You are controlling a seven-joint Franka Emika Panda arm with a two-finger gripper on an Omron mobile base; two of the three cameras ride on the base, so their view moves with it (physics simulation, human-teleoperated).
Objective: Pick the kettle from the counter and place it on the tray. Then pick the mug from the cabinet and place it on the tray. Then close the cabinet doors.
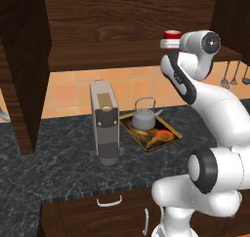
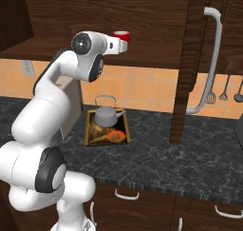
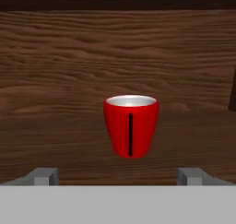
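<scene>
Two fingertips of my claw stand wide apart, holding nothing. Just ahead of them, centred between, I see the mug upright on the cabinet shelf, handle toward me. Far below the claw, the kettle sits on the tray.

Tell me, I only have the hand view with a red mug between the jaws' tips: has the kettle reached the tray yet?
Observer: Yes, the kettle stands on the tray, at its back end.
Operator: Where is the mug sitting?
Observer: The mug stands on the cabinet shelf, above the tray.
Operator: Are the doors shut?
Observer: No, the cabinet doors stand open.
</scene>
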